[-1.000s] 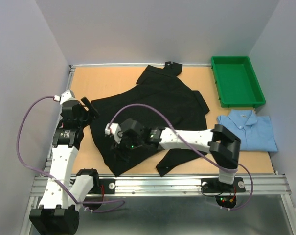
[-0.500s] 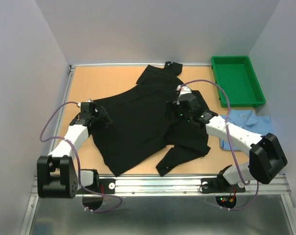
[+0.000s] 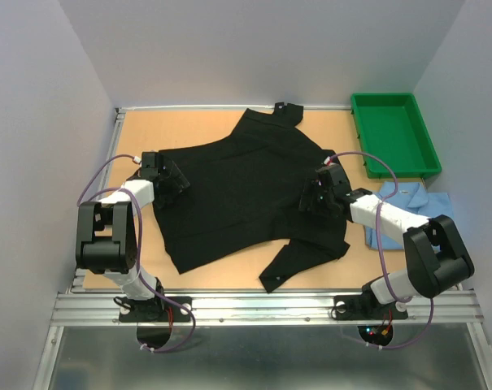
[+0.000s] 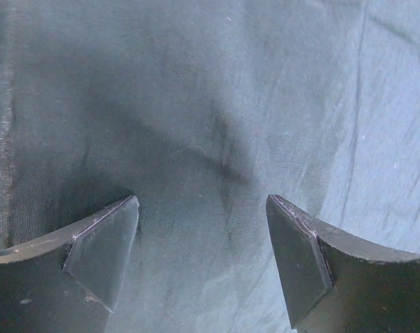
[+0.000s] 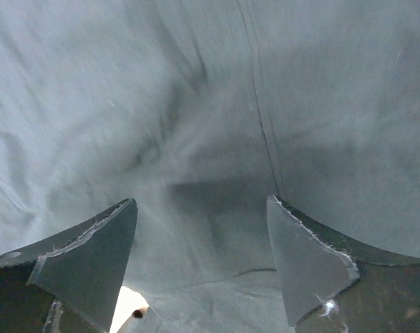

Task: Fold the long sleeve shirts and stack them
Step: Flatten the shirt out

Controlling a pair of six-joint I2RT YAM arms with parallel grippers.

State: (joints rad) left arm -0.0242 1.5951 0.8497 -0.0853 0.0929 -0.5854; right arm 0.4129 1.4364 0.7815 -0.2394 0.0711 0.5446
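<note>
Black shirt (image 3: 246, 195) lies spread and unfolded across the middle of the table (image 3: 189, 130), collar (image 3: 282, 110) at the right, one sleeve (image 3: 298, 260) trailing toward the near rail; the blue shirt (image 3: 420, 197) sits already folded at the right, partly under the right arm. We judge the step in hand to be the first fold of the black one.

We have the left gripper (image 3: 174, 184) over its left side and the right gripper (image 3: 311, 201) over its right side; both wrist views show jaws spread wide with only dark cloth beneath and nothing pinched. A seam runs between the right fingers (image 5: 300, 263).

Next we need to press down and close on the cloth at each side, then draw both sides inward together; the fabric is limp and will likely bunch, so we want a shallow, even pinch.

Bare table lies to the far left and along the near edge; the right sleeve runs close to the blue shirt, and the tray (image 3: 392, 134) stands at the far right, so we should fold toward the centre.
</note>
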